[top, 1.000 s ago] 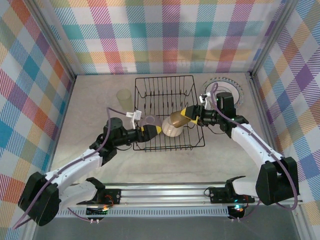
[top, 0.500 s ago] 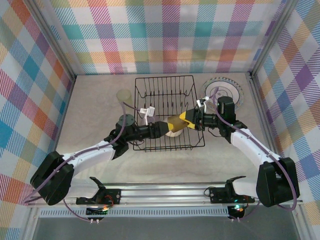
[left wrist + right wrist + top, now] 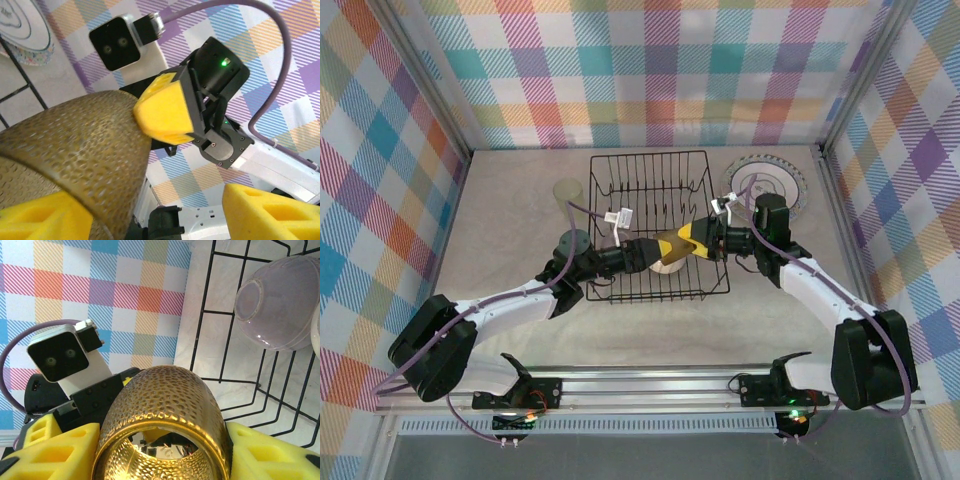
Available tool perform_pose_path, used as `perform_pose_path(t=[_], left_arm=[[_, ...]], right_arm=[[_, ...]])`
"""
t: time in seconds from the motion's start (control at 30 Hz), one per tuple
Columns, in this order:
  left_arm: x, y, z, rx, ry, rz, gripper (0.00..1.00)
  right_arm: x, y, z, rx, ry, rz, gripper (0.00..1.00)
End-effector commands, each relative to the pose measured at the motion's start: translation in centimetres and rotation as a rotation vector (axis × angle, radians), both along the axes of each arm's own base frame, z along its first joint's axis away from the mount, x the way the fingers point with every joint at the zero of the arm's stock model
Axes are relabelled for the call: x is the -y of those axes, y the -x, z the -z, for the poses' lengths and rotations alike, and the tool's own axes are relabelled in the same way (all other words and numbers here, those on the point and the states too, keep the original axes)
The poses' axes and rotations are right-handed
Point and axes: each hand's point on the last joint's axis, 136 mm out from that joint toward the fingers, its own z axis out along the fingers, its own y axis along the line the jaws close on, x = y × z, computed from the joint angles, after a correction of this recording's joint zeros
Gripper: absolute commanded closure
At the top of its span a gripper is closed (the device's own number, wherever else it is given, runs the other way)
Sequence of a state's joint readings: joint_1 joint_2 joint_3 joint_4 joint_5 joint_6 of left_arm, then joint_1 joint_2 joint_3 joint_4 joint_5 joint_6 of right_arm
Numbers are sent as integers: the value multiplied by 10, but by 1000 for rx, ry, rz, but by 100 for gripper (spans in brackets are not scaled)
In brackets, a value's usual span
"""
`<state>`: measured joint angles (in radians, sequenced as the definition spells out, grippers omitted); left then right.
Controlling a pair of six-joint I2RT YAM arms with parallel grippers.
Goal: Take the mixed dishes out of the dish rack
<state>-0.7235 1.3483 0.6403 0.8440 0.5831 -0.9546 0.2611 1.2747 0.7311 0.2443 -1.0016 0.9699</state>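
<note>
Task partly done: white ringed round plate [image 3: 767,183] on table [image 3: 514,342] just beyond right pincer [image 3: 686,241], pale yellow-green cup [image 3: 567,191] out too. Clear cup [image 3: 277,300] and cream bowl [image 3: 667,266] left in black wire dish rack [image 3: 650,154]. Right pincer clamps amber dimpled cup [image 3: 160,400] between its fingers, above rack. Left pincer [image 3: 642,252] spread open, amber dimpled cup against one finger.

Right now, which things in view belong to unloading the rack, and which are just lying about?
Part of the job: wire rack; amber cup in the right claw; clear cup and cream bowl in the rack; plate and pale cup already out on the table.
Just there: checked walls; metal rail at the front.
</note>
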Motion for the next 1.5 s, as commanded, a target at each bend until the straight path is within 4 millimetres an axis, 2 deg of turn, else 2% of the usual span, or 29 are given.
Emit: perform_pose_path(t=[0.0,0.17,0.33,0.4,0.47,0.5,0.53,0.63,0.73,0.77,0.83,0.87,1.03,1.2,1.47], left_arm=[[1,5,-27,71,87,-3,37],[3,9,-28,71,102,-2,47],[8,11,-28,67,110,4,61],[12,13,-31,71,113,17,71],[15,13,-31,70,116,23,86],[17,14,-31,69,117,28,98],[18,14,-31,69,120,29,100],[20,15,-31,68,127,34,100],[20,15,-29,65,130,32,100],[20,15,-29,65,130,30,100],[19,15,-28,66,130,25,100],[19,15,-28,67,129,24,100],[18,14,-29,74,115,11,100],[13,10,-28,91,51,-31,100],[-15,3,-30,168,-226,-174,100]], right_arm=[[0,1,-3,18,-27,-24,67],[-1,-1,-1,10,-34,-26,67],[-2,-1,-1,5,-48,-34,67],[-2,-1,-2,8,-54,-38,67],[-3,0,-4,13,-60,-43,67],[-3,1,-5,19,-64,-46,66],[-3,1,-7,24,-67,-48,66],[-2,3,-10,39,-70,-50,63],[-2,5,-13,59,-75,-55,53],[-2,6,-14,67,-77,-59,45],[-2,9,-17,86,-81,-66,9],[-1,10,-17,93,-80,-64,1],[4,15,-33,206,-62,-18,1],[20,24,-50,364,37,101,1],[33,34,-44,445,149,162,1]])
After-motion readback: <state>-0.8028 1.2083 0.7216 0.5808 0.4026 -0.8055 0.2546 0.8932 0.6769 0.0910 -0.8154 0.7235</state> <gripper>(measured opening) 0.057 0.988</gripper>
